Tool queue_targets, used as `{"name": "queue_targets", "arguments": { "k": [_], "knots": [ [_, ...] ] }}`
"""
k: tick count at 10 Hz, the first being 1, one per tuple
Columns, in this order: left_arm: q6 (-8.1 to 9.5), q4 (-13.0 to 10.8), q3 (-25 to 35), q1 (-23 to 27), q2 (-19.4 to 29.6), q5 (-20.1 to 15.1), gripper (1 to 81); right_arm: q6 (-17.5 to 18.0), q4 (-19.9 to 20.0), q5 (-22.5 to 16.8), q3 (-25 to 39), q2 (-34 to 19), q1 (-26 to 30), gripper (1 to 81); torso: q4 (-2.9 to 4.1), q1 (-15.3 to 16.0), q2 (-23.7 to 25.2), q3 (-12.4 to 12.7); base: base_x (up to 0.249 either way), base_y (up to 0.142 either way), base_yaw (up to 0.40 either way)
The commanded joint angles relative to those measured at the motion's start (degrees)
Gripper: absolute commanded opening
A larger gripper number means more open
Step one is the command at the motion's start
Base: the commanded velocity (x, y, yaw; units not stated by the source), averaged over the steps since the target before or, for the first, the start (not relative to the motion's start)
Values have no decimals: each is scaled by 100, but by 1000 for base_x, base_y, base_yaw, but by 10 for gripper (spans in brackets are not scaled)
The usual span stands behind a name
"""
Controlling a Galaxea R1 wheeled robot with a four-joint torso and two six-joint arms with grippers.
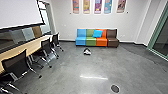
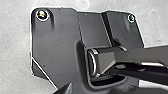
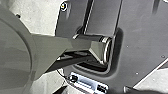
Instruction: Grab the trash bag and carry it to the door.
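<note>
Both our wrists face our wide dark plate (image 2: 55, 37) and jointed bar (image 2: 105, 60); we cannot tell how either grip stands or what it holds; a small dark-and-white bundle (image 1: 87, 52) rests on the floor (image 1: 62, 72) near the sofa (image 1: 91, 42); whether that is the trash bag, we cannot tell.

Both wrists apparently above dark plate (image 2: 57, 37)
</note>
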State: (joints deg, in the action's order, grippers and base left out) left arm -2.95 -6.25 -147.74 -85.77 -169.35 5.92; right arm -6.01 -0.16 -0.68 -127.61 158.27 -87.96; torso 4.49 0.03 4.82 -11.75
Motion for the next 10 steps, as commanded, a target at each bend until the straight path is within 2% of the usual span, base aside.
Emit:
{"name": "queue_targets", "arguments": {
  "k": [1, 10],
  "knots": [
    [-21, -34, 60, 144, 15, -320, 811, -15, -46, -380, 97, -65, 133, 811, 0, 2, 0, -2, 186, 0, 0],
    [-4, 10, 61, 135, -90, -329, 811, -23, -54, -345, 88, -74, 124, 811, 0, 2, -2, -2, 202, 0, 0]
  ]
}}
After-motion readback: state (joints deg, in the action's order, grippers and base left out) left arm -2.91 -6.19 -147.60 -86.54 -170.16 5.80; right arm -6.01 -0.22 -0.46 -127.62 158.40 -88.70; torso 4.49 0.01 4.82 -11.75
